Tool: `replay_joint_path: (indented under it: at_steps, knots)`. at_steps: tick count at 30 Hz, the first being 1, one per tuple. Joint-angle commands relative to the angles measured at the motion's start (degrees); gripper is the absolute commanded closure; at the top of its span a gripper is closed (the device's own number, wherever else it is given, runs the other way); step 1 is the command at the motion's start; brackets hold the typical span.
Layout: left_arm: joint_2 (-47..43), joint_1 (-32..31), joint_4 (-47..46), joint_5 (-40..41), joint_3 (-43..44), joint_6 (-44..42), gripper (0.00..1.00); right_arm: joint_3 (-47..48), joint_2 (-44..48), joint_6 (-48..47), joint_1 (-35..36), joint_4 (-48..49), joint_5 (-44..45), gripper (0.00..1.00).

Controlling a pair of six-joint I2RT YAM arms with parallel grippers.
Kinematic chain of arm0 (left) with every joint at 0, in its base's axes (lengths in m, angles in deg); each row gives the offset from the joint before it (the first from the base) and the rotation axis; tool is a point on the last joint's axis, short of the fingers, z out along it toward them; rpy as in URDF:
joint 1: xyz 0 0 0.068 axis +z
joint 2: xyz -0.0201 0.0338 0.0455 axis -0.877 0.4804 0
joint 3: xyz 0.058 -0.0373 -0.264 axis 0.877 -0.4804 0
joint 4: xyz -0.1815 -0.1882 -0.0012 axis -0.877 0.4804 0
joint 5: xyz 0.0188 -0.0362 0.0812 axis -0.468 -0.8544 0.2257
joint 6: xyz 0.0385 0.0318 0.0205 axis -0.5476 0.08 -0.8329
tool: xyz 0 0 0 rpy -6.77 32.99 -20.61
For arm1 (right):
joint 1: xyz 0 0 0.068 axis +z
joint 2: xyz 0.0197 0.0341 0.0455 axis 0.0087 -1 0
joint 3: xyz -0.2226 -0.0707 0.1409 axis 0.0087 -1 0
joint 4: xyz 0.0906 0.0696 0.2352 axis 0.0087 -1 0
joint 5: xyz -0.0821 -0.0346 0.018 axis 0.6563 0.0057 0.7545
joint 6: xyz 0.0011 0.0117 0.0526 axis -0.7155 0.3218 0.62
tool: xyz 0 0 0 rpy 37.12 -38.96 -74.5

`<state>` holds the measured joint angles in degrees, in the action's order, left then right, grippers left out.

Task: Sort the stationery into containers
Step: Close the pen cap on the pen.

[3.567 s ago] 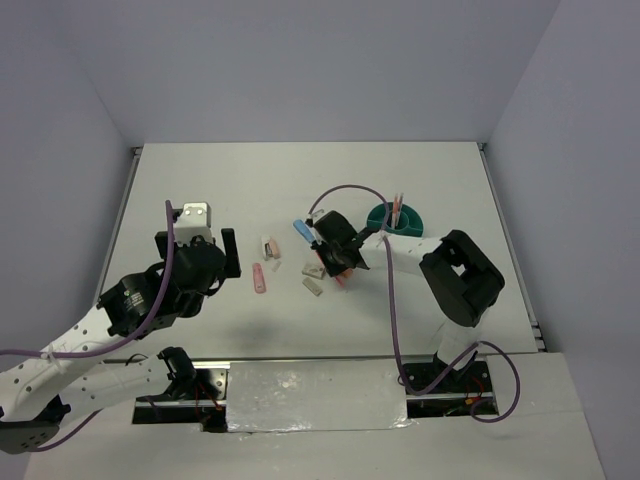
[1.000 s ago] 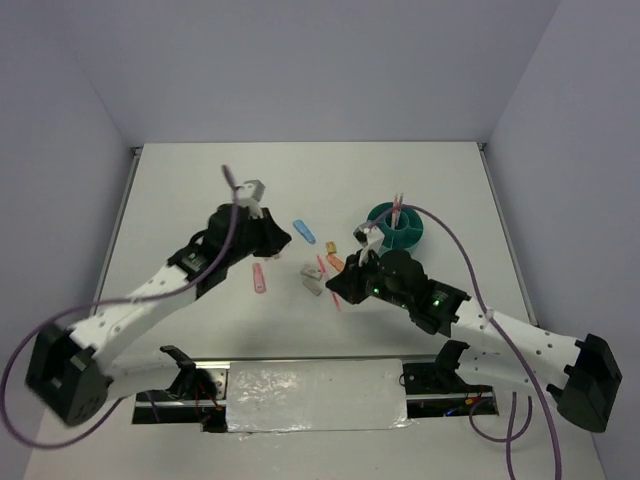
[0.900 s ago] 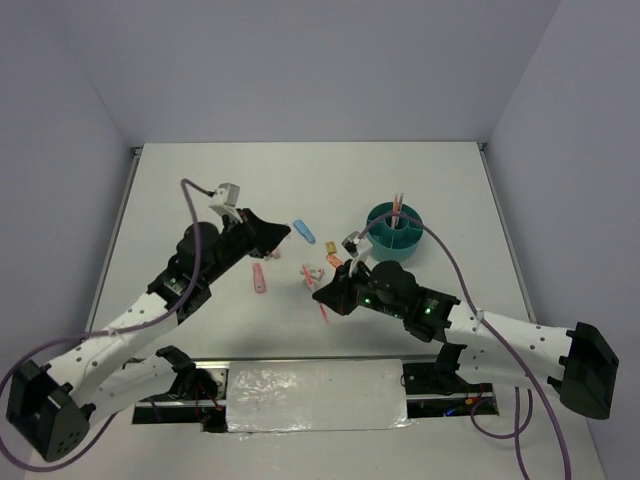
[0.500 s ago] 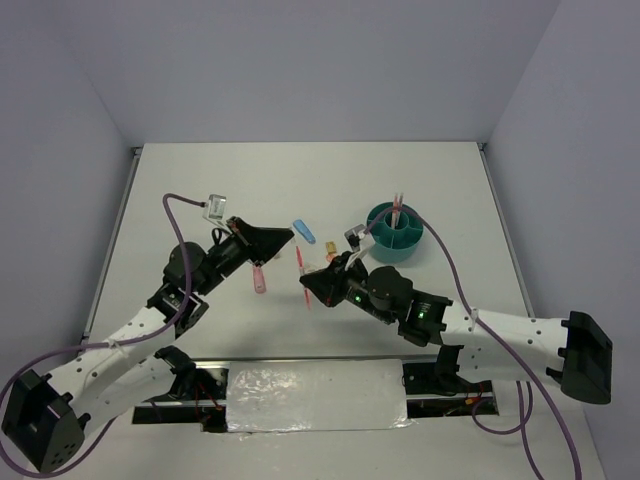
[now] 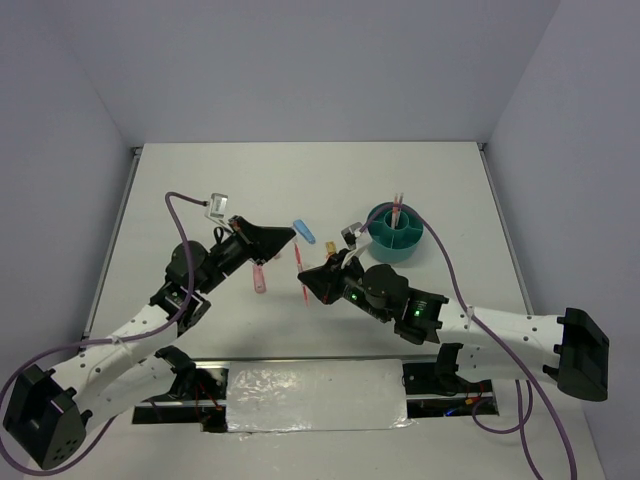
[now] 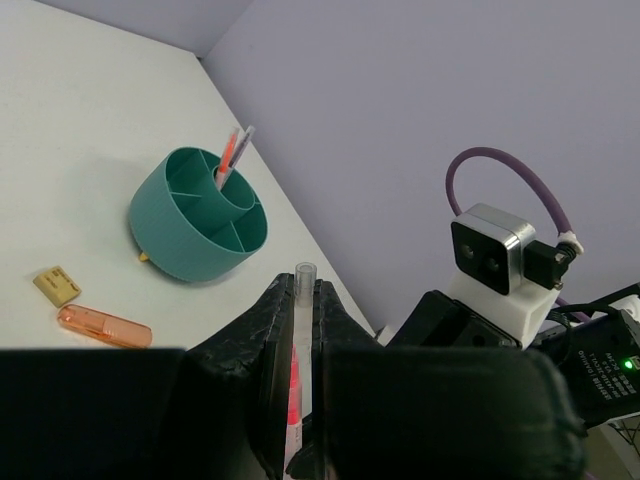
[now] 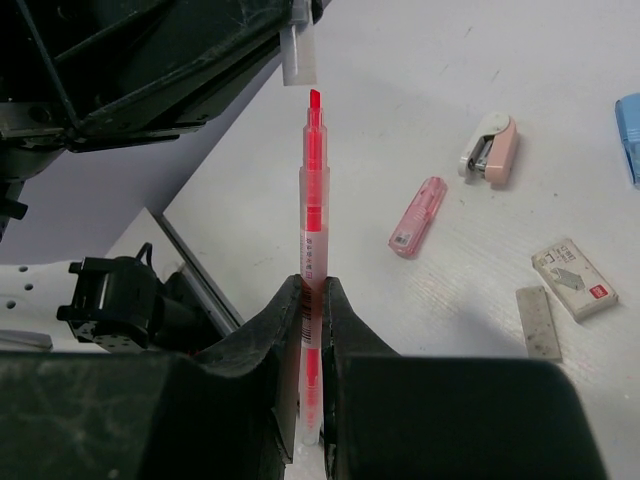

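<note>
Currently found the right end effector (image 7: 311, 290) clamped on a thin orange-red plastic pen (image 7: 312, 200), held off the white counter (image 5: 200, 180), left of the round teal divided organiser cup (image 5: 392, 250) and clear of it. Found the left end effector (image 6: 299, 297) pinched shut on a short clear plastic cap (image 7: 298, 55), further left of the cup, in line with the bare pen tip; cannot tell whether touching. Noted thin orange-red and grey pens (image 5: 398, 207) standing in a far-side compartment of the cup. Noted an orange oblong piece (image 6: 103, 326) and a small tan block (image 6: 57, 285) lying near the cup's base. Recorded, left of the cup on the counter, a blue oblong piece (image 5: 304, 231), a pink oblong piece (image 5: 259, 279), a pink stapler (image 7: 492, 148), a white-grey box (image 7: 573, 265) and a grey block (image 7: 537, 322).
</note>
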<state>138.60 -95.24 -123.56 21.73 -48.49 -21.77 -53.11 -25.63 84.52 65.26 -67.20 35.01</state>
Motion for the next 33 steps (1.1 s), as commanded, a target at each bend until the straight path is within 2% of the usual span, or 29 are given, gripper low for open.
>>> replay_joint_path:
  at_steps: [1,26,33]
  knots:
    - [0.2,-0.2,-4.0,-1.1,1.1,0.8,1.0,2.5,0.3,-0.8,0.5,1.9,1.3,1.0]
    - [-0.6,-0.3,-1.1,-0.1,1.4,-0.7,1.0,4.4,1.5,-1.9,0.6,0.1,2.0,1.0]
    - [-0.1,-0.3,-1.6,-3.0,1.4,-0.1,1.0,7.1,0.7,-3.9,0.4,-1.6,4.5,1.0]
